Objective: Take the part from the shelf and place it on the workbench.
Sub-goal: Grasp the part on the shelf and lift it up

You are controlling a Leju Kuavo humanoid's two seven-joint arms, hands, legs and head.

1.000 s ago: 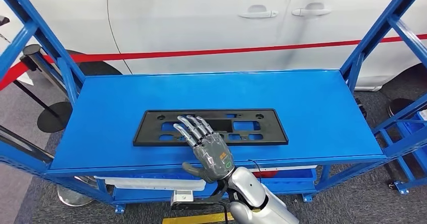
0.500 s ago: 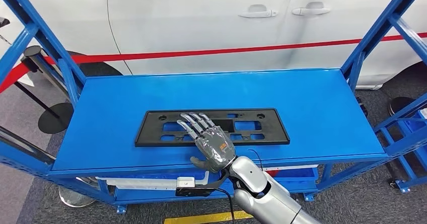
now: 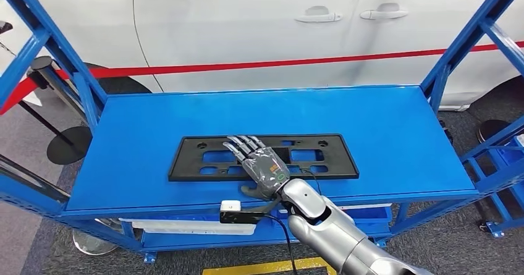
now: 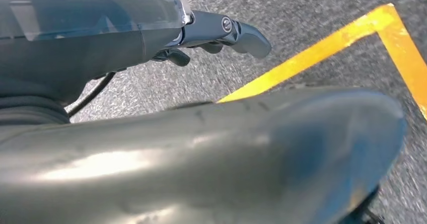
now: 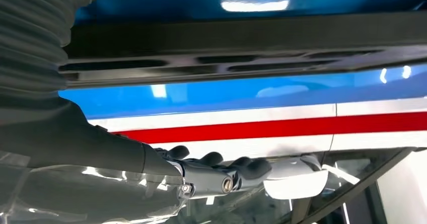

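Since a second ago my right hand point(image 3: 262, 169) has moved forward over the part, and my silver forearm point(image 3: 327, 225) reaches further in from below. Behind stands the white car with a red barrier tape in front. Before it is the blue metal shelf frame with its flat blue top point(image 3: 395, 133). The flat black rectangular plastic part with cut-outs point(image 3: 333, 160) lies on this top, near the front edge. My right hand hovers above it, fingers straight, gripping nothing. My left hand point(image 4: 221, 30) hangs above the grey floor, fingers open, holding nothing.
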